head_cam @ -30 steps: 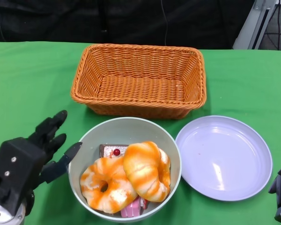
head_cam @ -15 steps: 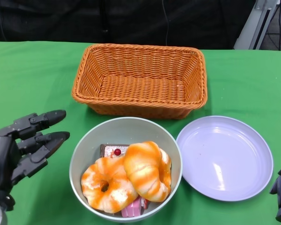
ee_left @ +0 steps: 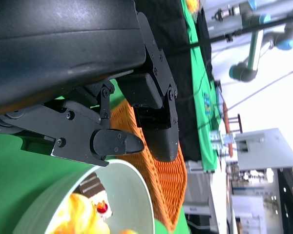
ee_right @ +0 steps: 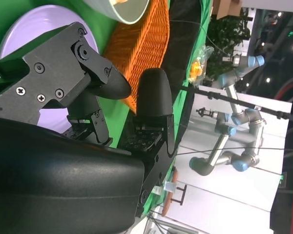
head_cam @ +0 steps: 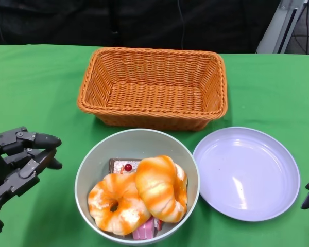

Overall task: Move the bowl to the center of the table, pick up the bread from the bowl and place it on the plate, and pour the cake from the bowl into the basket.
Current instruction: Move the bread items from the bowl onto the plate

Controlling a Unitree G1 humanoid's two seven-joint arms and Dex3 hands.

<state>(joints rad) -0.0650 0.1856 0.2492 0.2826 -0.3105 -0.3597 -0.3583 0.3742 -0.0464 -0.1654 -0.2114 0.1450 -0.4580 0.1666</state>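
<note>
On green table [head_cam: 36, 87], wicker basket [head_cam: 153, 87], bowl [head_cam: 136, 144], plate [head_cam: 246, 172], dark backdrop [head_cam: 144, 20]

Plainly a robotics lab or test hall. Given away by the green cloth-covered table [head_cam: 36, 87] against a black backdrop curtain [head_cam: 144, 23], with silver-and-blue robot arms [ee_right: 232, 131] mounted beyond it under bright ceiling lights and white walls.

left hand [head_cam: 15, 159] | drew back from bowl [head_cam: 98, 159] | fingers closing, nothing held
</note>
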